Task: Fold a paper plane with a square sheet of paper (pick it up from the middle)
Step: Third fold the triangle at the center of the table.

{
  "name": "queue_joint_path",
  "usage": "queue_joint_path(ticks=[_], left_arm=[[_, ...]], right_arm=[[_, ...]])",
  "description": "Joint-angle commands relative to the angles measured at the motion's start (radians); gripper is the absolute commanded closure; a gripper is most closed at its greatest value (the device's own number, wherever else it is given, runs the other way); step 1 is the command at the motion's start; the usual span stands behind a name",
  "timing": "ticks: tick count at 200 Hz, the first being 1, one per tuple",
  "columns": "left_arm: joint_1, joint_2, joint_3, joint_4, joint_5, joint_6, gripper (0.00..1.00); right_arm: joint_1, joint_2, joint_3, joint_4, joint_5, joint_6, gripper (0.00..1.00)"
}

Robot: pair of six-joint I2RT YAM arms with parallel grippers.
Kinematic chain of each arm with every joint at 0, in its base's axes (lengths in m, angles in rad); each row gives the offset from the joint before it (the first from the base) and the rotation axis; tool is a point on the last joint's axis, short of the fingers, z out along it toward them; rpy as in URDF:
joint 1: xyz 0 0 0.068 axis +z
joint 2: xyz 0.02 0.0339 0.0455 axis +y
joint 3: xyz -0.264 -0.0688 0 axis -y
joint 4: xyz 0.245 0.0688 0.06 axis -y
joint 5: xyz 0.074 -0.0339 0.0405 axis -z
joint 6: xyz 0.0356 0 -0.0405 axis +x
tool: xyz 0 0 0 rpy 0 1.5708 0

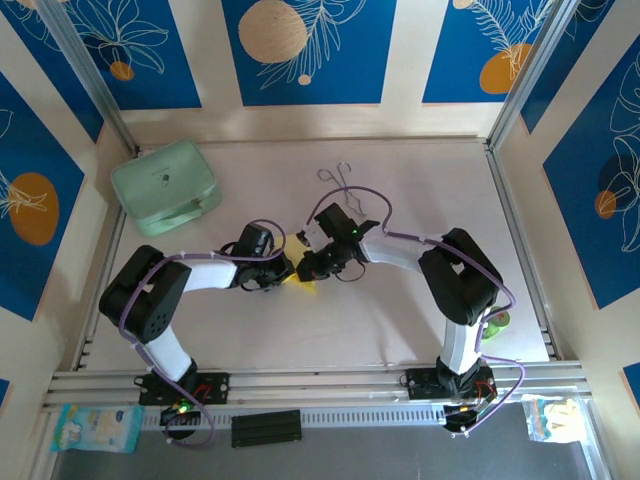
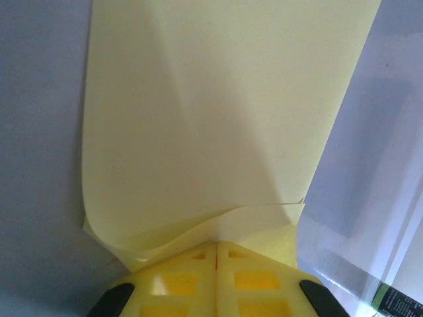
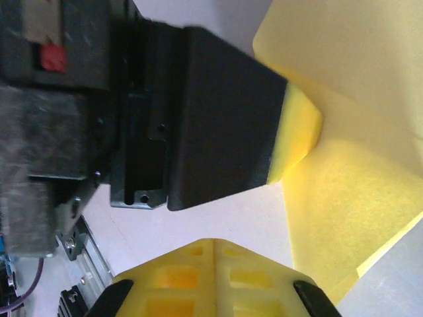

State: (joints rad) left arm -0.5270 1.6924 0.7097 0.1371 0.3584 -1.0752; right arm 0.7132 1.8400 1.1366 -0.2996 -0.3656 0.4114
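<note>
Overhead: both arms reach in and meet mid-table, left gripper (image 1: 284, 270) and right gripper (image 1: 309, 264) nearly nose to nose. A sliver of the square sheet of paper (image 1: 301, 275) pokes out at 6 o'clock below them.
Left wrist close-up: here's the detail the high camera can't resolve. The left gripper (image 2: 217, 247) has its yellow fingers pressed together, clamped on the near edge of the sheet (image 2: 218, 119). The paper curls up where it is pinched and fans away toward 12 o'clock, one soft crease running across it.
Right wrist close-up: the right gripper (image 3: 213, 244) has its fingers tight together, seam closed. Whether paper is caught between them, can't tell. Across from it, at 12 to 1 o'clock, the left gripper (image 3: 299, 142) pushes its yellow tip against the sheet (image 3: 357, 132), which fills the 3 o'clock side.
Paper's place: centre of the table (image 1: 400, 190), between the two tools.
Case: mint-green case (image 1: 165, 186) sits at 10 o'clock on the table, well apart from the action. It looks closed and its contents can't be seen.
Tongs: thin metal tongs (image 1: 340, 178) lie at 12 o'clock, just beyond the grippers.
</note>
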Motion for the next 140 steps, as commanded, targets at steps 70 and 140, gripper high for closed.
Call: queue_joint_path(ticks=[70,140], left_arm=[[-0.007,0.048,-0.013,-0.056,0.014,-0.022,0.91],[-0.006,0.053,-0.020,-0.028,0.029,-0.028,0.90]], right_arm=[[0.013,0.090,0.055,-0.063,0.051,0.012,0.96],[0.009,0.111,0.051,-0.088,0.083,0.020,0.96]])
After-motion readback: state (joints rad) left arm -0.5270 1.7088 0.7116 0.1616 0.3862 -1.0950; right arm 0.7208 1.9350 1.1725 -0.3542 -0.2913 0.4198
